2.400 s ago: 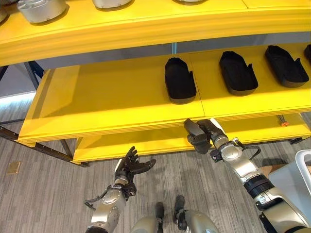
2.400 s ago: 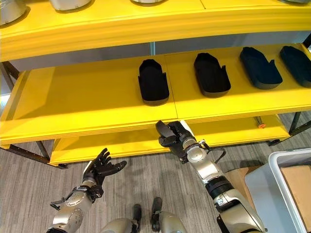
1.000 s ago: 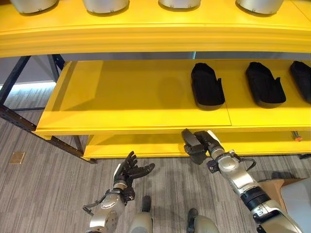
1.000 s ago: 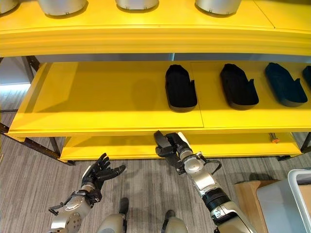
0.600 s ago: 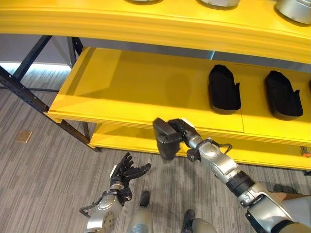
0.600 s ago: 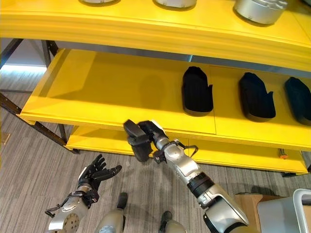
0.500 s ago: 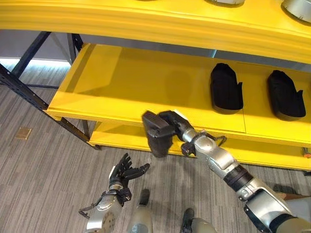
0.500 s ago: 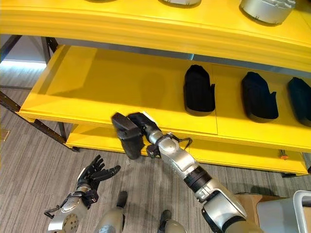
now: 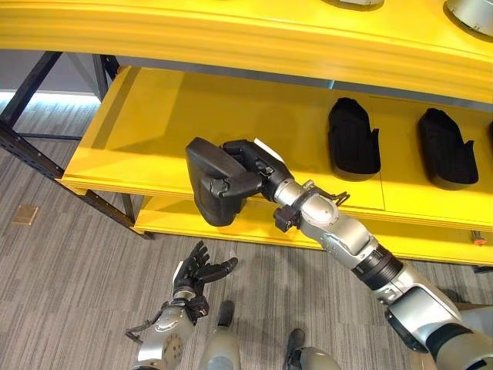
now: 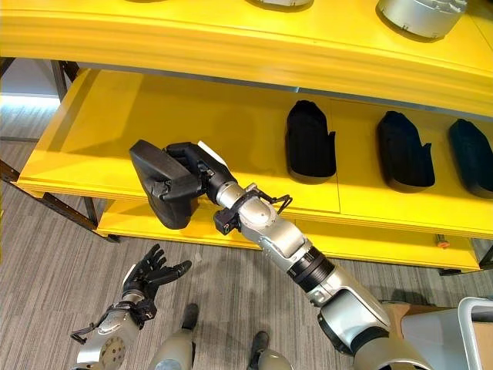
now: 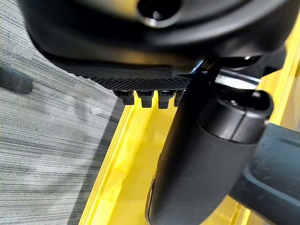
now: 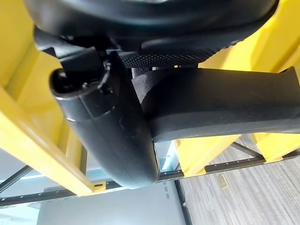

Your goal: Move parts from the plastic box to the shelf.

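Note:
A black moulded part is clamped in my right hand, whose fingers and thumb curl round its near end. The part hangs tilted in the air, just over the front lip of the yellow middle shelf, left of the parts lying there. In the right wrist view the same part runs out past the thumb. Low down over the carpet, my left hand stays open with its fingers spread and holds nothing.
Three like black parts lie in a row on the middle shelf's right half. Silver round parts stand on the top shelf. A lower yellow shelf sits beneath. A grey plastic box's corner shows at the bottom right.
My right hand has raised the black part from below the shelf's front edge, up and to the left, level with the middle shelf. The camera shifted too. The left hand stayed open.

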### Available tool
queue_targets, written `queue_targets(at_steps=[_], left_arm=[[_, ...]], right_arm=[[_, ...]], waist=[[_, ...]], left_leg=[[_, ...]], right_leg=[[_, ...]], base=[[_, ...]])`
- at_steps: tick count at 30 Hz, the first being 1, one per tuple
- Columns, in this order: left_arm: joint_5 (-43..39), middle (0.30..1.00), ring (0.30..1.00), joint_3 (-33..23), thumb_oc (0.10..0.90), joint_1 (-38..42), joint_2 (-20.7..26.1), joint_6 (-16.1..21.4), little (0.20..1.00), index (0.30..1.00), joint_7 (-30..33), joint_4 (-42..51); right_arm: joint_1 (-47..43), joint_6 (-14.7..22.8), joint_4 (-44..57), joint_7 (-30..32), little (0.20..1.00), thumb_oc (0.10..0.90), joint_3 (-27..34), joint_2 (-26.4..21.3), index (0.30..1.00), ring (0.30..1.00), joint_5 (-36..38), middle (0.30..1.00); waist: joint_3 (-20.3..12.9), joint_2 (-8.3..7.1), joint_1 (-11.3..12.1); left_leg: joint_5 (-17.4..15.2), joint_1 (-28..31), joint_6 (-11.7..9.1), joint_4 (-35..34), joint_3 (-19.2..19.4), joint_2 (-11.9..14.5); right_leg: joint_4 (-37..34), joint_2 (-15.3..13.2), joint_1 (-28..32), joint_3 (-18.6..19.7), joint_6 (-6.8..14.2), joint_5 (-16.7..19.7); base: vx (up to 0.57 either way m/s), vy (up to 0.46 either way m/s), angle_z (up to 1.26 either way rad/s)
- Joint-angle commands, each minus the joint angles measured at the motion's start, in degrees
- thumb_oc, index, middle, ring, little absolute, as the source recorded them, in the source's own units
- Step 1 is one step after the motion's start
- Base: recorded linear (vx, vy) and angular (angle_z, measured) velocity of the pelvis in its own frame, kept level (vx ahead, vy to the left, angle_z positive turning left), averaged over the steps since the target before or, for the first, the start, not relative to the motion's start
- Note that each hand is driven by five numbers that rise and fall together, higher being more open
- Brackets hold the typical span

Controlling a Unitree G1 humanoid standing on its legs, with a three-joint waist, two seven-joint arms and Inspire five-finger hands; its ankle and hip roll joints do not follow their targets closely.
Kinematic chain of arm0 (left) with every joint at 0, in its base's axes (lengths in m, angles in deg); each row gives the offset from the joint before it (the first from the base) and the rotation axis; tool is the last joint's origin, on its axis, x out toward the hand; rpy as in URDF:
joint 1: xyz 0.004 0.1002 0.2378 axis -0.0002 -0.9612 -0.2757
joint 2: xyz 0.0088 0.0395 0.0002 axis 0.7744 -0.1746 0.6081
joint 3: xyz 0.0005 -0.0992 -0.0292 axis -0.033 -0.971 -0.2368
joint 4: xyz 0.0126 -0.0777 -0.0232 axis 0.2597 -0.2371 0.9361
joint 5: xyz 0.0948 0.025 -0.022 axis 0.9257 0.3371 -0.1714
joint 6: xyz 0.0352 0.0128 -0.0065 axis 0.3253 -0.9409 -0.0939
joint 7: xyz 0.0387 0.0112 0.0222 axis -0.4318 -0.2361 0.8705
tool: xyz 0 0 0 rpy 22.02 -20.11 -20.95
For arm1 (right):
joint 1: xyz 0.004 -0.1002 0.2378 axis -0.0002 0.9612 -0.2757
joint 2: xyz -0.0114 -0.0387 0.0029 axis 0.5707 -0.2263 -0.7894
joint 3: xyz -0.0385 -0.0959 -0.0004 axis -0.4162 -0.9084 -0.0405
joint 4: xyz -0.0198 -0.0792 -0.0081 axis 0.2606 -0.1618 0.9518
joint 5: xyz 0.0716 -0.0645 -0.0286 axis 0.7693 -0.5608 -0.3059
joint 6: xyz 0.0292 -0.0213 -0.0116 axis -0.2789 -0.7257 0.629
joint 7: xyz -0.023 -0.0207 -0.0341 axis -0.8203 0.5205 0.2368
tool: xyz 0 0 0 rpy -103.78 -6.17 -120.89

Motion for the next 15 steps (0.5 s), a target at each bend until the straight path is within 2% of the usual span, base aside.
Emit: queue_targets(at_steps=[1,15], left_arm=[[-0.4,1.0,1.0,0.4,0.9,2.0,6.5,4.3,1.0,1.0,0.2,3.9],[-1.6,1.0,1.0,0.2,0.9,1.7,8.1,5.3,1.0,1.0,0.2,4.3]], right_arm=[[-14.5,11.0,8.0,1.1,0.3,0.4,3.3,2.4,0.3,0.3,1.2,0.3],[-22.0,11.0,5.8,0.6,0.3,0.4,-0.1,1.7,0.3,0.3,-2.3,0.3]], waist=[[-3.0,-3.94,-0.5],[-4.0,-3.58,-0.4]], left_leg=[[-5.1,0.9,-1.2,1.4,-0.1,3.2],[-4.8,1.5,-1.3,0.5,-0.4,3.4]], right_leg=[[-15.8,-5.8,8.9,0.5,4.8,8.1],[-15.5,-5.7,9.4,0.0,4.8,7.5]], base=[[0.02,-0.005,-0.07],[0.0,0.0,0.0]])
